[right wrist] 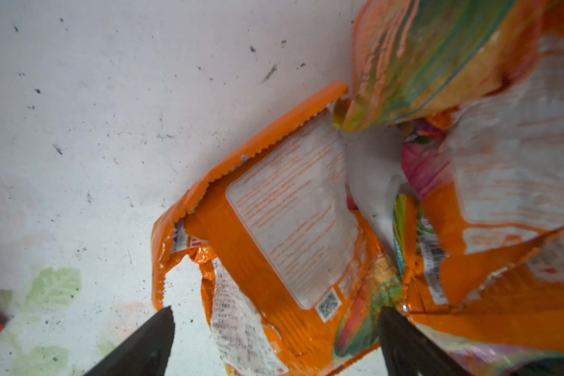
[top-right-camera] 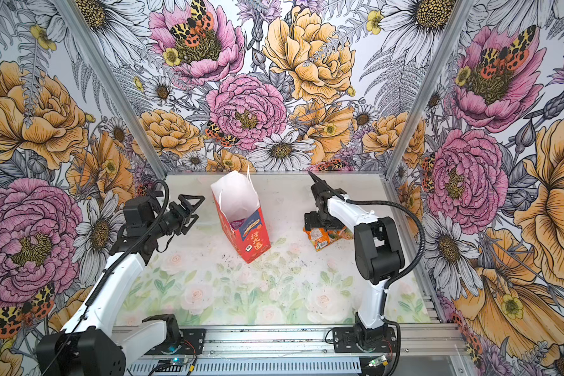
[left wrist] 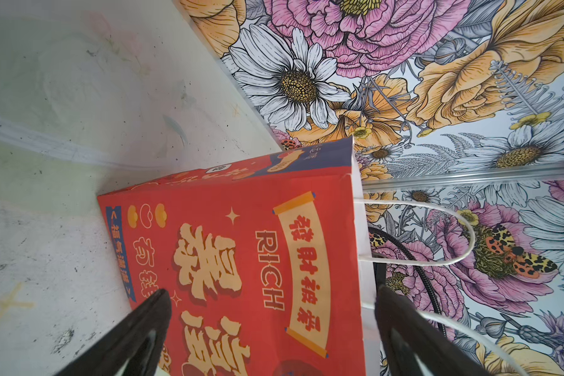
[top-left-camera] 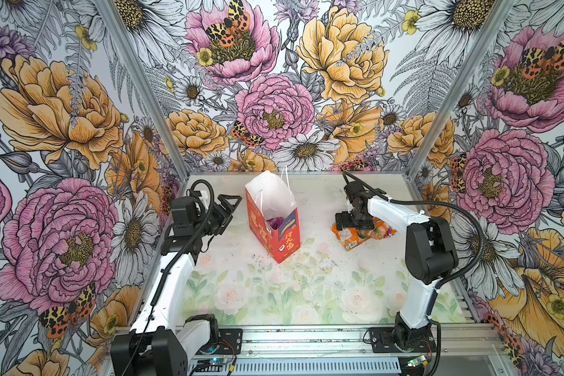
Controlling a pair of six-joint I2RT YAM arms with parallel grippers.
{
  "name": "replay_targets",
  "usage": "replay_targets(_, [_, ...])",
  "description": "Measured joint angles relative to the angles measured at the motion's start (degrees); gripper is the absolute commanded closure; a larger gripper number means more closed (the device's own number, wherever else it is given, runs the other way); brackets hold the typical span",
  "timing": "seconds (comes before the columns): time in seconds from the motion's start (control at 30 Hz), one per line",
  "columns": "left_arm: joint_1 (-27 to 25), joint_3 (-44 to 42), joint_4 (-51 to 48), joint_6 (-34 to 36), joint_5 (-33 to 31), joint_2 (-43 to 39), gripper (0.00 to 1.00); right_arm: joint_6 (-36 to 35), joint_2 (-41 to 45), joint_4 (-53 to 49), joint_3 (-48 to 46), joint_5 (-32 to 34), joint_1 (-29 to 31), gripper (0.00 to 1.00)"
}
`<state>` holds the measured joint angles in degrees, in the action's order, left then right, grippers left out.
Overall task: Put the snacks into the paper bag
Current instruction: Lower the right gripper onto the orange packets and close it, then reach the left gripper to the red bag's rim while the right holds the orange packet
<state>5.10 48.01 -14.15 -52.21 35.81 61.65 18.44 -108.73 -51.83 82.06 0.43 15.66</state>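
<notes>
Up close, the right gripper [right wrist: 278, 311] shows 2 black fingers spread wide with nothing held between them. They're poised over the crinkled orange packets [right wrist: 274, 228], straddling the middle one, which lies white panel up. Whether a fingertip touches the foil, I can't tell. In both top views that heap sits on the table [top-left-camera: 274, 293] over on the right, well apart from the paper bag [top-left-camera: 284, 244]. And the bag stands upright, mouth gaping, white lining showing, and the purple packet [top-left-camera: 275, 223] is already down inside it! Across on the left, the left gripper [top-left-camera: 232, 208] hangs in the air, fingers apart and empty. It points at the bag's red side, near it but clear of it. The left wrist view is filled with gold characters and the word RICH.
</notes>
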Motion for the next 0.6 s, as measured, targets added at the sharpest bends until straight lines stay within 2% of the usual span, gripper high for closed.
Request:
replay_targets(0.3, [-0.79, 0.0, 0.0, -0.46, -0.44, -0.17, 0.01, -0.55, -0.72, 0.09, 0.31, -0.07, 0.0, 0.03])
replay_targets(0.6, [-6.95, 3.54, -1.64, -1.6, -4.09, -0.92, 0.01, -1.22, -2.62, 0.24, 0.31, -0.2, 0.0, 0.04])
